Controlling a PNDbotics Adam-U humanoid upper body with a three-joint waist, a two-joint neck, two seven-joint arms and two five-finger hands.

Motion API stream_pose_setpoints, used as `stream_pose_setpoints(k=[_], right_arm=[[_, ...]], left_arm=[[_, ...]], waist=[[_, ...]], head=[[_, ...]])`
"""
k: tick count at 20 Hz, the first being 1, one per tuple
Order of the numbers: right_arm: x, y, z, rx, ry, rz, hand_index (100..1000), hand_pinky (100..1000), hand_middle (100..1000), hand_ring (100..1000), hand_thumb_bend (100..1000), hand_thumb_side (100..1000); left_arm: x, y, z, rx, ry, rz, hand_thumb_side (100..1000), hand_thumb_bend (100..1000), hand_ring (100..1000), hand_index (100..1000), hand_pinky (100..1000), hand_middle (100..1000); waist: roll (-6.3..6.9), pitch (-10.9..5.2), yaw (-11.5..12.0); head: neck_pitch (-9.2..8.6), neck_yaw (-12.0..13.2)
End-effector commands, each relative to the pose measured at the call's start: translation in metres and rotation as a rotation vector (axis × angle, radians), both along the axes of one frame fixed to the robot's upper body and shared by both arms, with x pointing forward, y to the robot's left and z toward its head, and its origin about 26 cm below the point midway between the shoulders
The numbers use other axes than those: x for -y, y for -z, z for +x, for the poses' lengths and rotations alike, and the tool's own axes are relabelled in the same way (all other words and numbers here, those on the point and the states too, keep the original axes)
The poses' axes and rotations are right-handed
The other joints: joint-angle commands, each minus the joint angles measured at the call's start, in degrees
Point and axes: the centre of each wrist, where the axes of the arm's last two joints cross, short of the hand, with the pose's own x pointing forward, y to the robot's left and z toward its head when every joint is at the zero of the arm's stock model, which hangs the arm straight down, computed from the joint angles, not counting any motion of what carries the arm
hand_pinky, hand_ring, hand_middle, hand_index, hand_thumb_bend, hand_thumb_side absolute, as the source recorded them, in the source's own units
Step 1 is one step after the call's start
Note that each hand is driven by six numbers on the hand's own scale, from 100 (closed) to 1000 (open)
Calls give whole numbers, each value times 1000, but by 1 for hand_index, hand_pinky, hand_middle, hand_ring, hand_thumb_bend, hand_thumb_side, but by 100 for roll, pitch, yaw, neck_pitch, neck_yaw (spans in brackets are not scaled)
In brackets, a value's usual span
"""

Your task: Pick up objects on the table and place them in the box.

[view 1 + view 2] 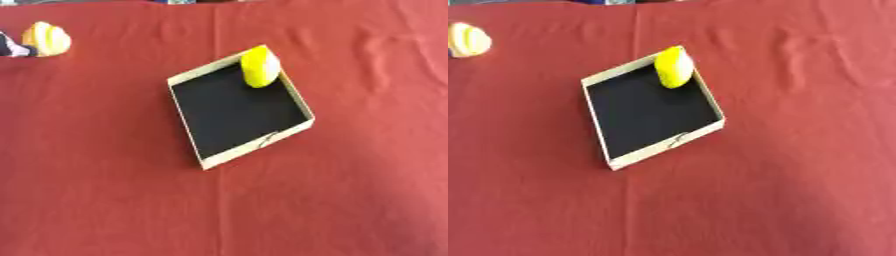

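A shallow cardboard box (186,116) with a black floor lies askew in the middle of the red table. A yellow rounded object (259,67) rests inside it, leaning in the far corner against the rim. At the far left of the table sits a second rounded object (46,38), yellow, orange and white. A small dark and white shape (10,49) pokes in at the left edge and touches that object; it seems to be part of my left hand, and too little of it shows to read its state. My right hand appears in neither view.
A red cloth (350,190) covers the whole table, with a fold line running down from the far edge past the box. Some blurred items show at the far edge (179,1).
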Motion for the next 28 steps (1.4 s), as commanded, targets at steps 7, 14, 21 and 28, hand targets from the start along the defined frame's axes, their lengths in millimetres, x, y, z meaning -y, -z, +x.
stream_pose_setpoints(k=[7,14,21,28], right_arm=[[-2,-11,-6,36,-15,-32,874,904,787,978,100,660],[-4,-14,-5,38,-33,-46,874,904,784,982,100,661],[-6,-13,-5,27,-45,-53,874,905,782,985,100,662],[-6,-10,-4,11,-50,-55,874,905,781,986,100,664]], left_arm=[[-28,-20,-13,106,-146,-40,100,475,939,924,907,883],[-35,-20,-13,115,-208,-41,100,450,938,920,902,876],[-38,-17,-13,113,-226,-74,100,262,846,837,824,760],[-33,-23,-14,282,-238,-50,100,138,635,668,700,556]], waist=[[37,57,-128],[41,233,-238],[7,335,-251],[-7,333,-253]], head=[[-283,348],[-419,589],[-483,674],[-425,649]])
